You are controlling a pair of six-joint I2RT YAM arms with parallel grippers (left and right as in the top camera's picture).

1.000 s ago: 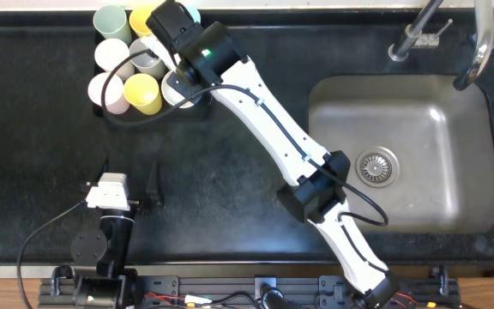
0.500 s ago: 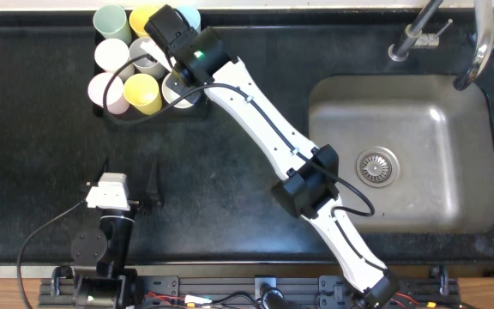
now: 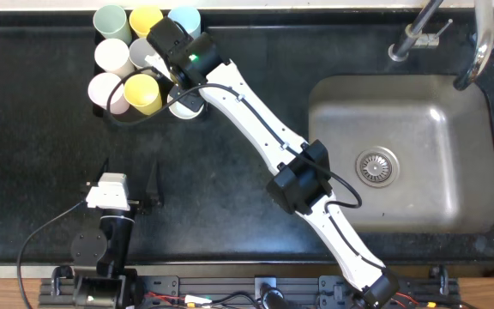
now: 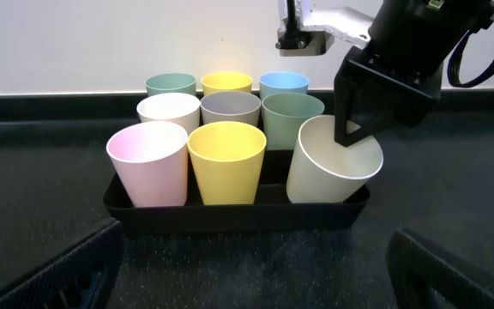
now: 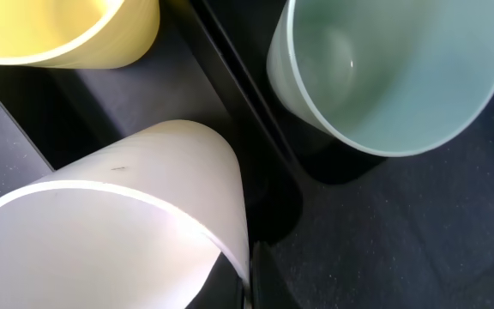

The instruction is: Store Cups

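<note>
Tilted white cup (image 4: 328, 172) at the near right corner of the black tray (image 4: 230, 216), base down inside the tray, mouth tipped up and to the right. Eight more cups upright in the same tray, in three rows:
- Near row: pink cup (image 4: 148, 163) and near yellow cup (image 4: 225, 163), alongside the tilted one.
- Middle row: upright white cup (image 4: 170, 112), grey cup (image 4: 230, 107), middle green cup (image 4: 292, 112).
- Far row: far green cup (image 4: 170, 83), far yellow cup (image 4: 226, 81), blue cup (image 4: 283, 81).

Tray at the far left of the counter (image 3: 230, 189), close to the back wall.

Right arm (image 3: 256, 120) based at the near edge, right of centre. Stretched diagonally far and left across the counter, elbow bent beside the sink (image 3: 333, 103), wrist above the tray's right side. Left arm (image 3: 108, 196) folded low at the near left, well apart from the tray and facing it.

Counter black and speckled. Steel sink set in at the right, tap (image 3: 418, 30) at its far edge. Plain pale wall (image 4: 75, 43) behind the tray.

Right fingers (image 4: 350, 129) closed on the rim of the tilted white cup, one reaching down inside the mouth, the other hidden behind the cup wall. Left fingers (image 4: 67, 266) spread wide apart, low above the bare counter.
</note>
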